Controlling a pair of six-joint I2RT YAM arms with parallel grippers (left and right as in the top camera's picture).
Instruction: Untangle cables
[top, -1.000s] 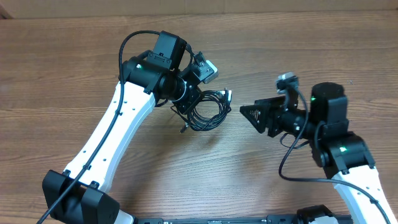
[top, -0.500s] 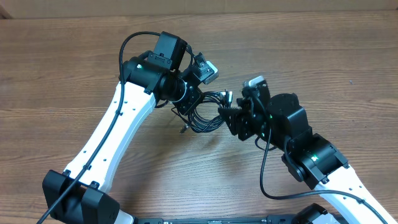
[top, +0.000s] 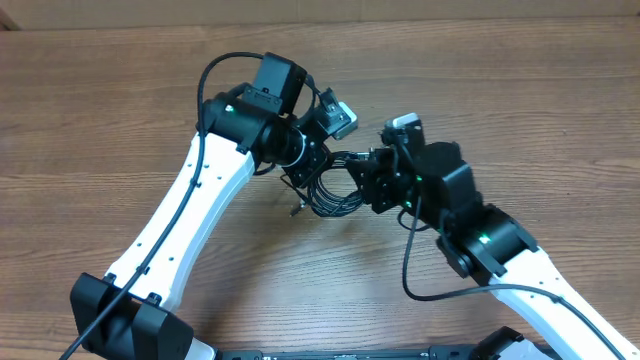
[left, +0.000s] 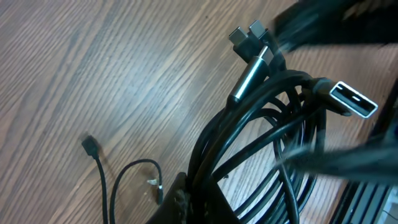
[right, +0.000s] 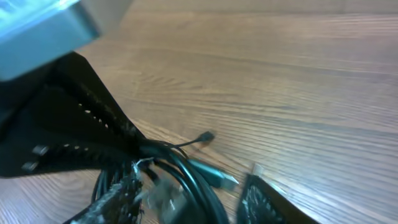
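Observation:
The cables (top: 335, 190) are thin black cords wound into one coil, held well above the wooden table at centre. My left gripper (top: 303, 168) is shut on the coil's left edge. In the left wrist view its fingertips (left: 208, 202) pinch several strands of the cables (left: 261, 137), silver plugs (left: 249, 46) stick out at the top, and a loose end (left: 91, 144) hangs above the wood. My right gripper (top: 363, 180) has come in from the right. In its wrist view the right gripper (right: 186, 199) stands open, with strands and a plug (right: 214, 176) between its fingers (right: 118, 193).
The left arm's white link (top: 180, 215) runs from the front left, the right arm's (top: 560, 310) from the front right. The left wrist camera (top: 335, 117) sits just behind the coil. Bare wooden table (top: 520, 90) lies all round.
My right arm has swung left, from well clear of the coil to having its fingers in the coil's right side. The left gripper has kept its hold and barely moved.

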